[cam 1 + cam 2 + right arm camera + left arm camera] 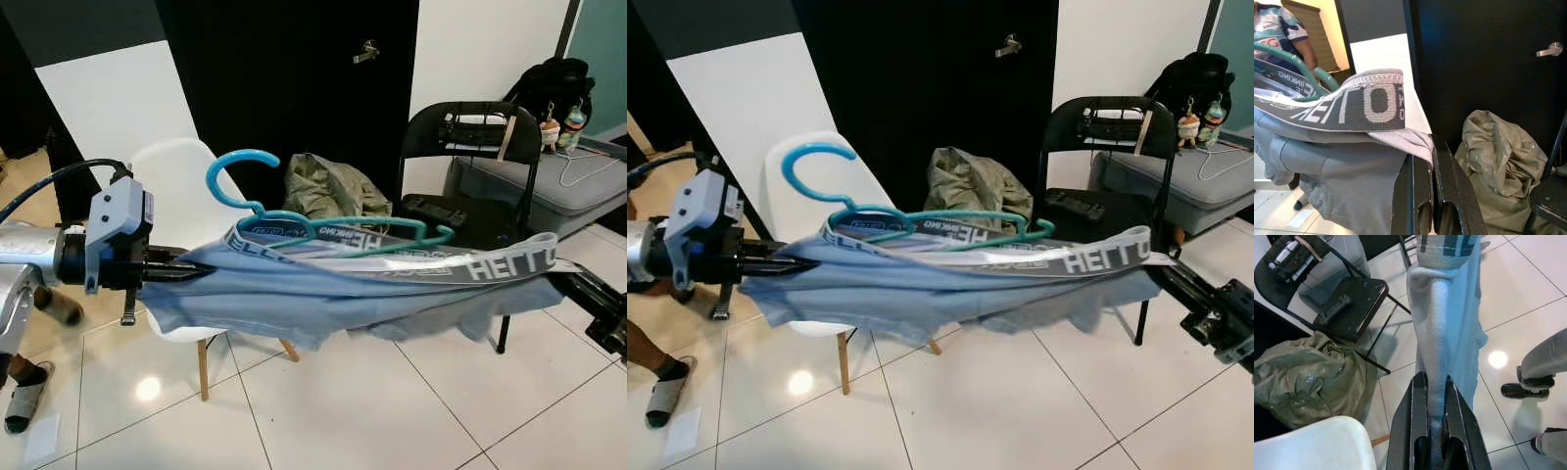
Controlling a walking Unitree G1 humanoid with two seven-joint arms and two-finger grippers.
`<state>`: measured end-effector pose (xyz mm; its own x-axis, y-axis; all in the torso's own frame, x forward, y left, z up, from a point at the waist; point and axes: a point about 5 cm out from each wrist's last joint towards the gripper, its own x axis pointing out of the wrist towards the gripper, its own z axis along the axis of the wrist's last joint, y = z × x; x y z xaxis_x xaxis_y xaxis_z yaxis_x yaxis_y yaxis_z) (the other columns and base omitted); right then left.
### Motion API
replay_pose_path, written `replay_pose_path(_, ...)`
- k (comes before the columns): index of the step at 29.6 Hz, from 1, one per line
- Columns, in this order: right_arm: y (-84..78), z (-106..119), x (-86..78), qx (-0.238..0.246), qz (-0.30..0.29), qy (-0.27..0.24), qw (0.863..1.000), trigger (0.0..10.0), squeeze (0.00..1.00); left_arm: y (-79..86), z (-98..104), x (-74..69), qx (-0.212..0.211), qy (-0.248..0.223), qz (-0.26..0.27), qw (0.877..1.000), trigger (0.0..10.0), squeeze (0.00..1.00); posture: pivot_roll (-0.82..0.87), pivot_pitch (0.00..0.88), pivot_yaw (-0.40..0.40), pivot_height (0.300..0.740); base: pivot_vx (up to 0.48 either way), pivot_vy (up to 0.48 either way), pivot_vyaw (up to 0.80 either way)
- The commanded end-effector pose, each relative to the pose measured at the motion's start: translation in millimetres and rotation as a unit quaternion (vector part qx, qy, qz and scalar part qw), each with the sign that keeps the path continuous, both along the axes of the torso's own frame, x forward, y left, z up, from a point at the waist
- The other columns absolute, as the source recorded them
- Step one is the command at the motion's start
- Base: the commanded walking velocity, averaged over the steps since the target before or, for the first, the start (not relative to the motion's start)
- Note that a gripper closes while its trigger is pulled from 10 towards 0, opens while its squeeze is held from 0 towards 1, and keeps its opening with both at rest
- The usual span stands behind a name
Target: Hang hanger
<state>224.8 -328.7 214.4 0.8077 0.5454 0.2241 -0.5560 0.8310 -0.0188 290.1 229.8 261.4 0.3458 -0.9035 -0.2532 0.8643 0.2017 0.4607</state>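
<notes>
A pair of light blue-grey underpants (323, 299) with a grey lettered waistband (460, 266) is stretched level between my two grippers. A teal plastic hanger (294, 217) sits inside the open waistband, its hook (230, 171) rising at the left. My left gripper (191, 272) is shut on the cloth's left end; the fabric runs pinched between its black fingers (1418, 426). My right gripper (1161, 274) is shut on the waistband's right end, the cloth caught between its fingers (1442, 181).
A white chair (181, 196) stands behind the cloth at left, a black folding chair (470, 147) at right, an olive bundle (333, 186) between them. A grey sofa (578, 186) is far right. A person's feet (24, 392) stand at left on the white tiles.
</notes>
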Motion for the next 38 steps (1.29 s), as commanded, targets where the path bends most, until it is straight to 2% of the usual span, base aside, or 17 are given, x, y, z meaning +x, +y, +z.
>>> replay_pose_path(1,-5.9,3.7,-1.2,-0.004,-0.016,-0.012,1.000,0.0,0.00,9.6,4.2,-5.4,0.002,0.005,0.007,1.000,0.0,0.00,0.00,0.000,0.089,0.740,0.000,0.000,0.00)
replay_pose_path(10,-7.7,3.9,-0.1,-0.005,-0.020,-0.013,1.000,0.0,0.00,8.7,3.2,-10.7,-0.001,0.023,-0.016,1.000,0.0,0.00,0.00,0.000,0.091,0.740,0.000,0.000,0.00)
replay_pose_path(14,-5.6,11.4,0.6,-0.015,-0.011,-0.026,0.999,0.0,0.00,7.8,-5.2,-12.9,0.019,0.039,-0.016,0.999,0.0,0.00,-0.01,0.000,0.092,0.740,0.000,0.000,0.00)
replay_pose_path(17,3.1,25.3,-0.5,-0.031,0.017,-0.048,0.998,0.0,0.00,5.4,-13.7,-11.3,0.034,0.039,-0.005,0.999,0.0,0.00,-0.01,0.000,0.092,0.740,0.000,0.000,0.00)
replay_pose_path(23,12.7,38.4,1.2,-0.050,0.041,-0.067,0.996,0.0,0.00,2.2,-16.2,-10.8,0.031,0.044,-0.007,0.999,0.0,0.00,-0.02,0.000,0.091,0.740,0.000,0.000,0.00)
replay_pose_path(26,25.1,50.4,3.6,-0.066,0.072,-0.084,0.992,0.0,0.00,0.5,-17.3,-10.6,0.032,0.045,-0.006,0.998,0.0,0.00,-0.02,0.000,0.089,0.740,0.000,0.000,0.00)
replay_pose_path(31,32.4,55.3,3.9,-0.077,0.089,-0.088,0.989,0.0,0.00,-0.9,-16.8,-10.2,0.028,0.041,-0.003,0.999,0.0,0.00,-0.02,0.000,0.084,0.740,0.000,0.000,0.00)
replay_pose_path(38,30.6,51.4,1.6,-0.085,0.086,-0.074,0.990,0.0,0.00,1.2,-12.8,-10.3,0.024,0.032,0.009,0.999,0.0,0.00,-0.01,0.000,0.081,0.740,0.000,0.000,0.00)
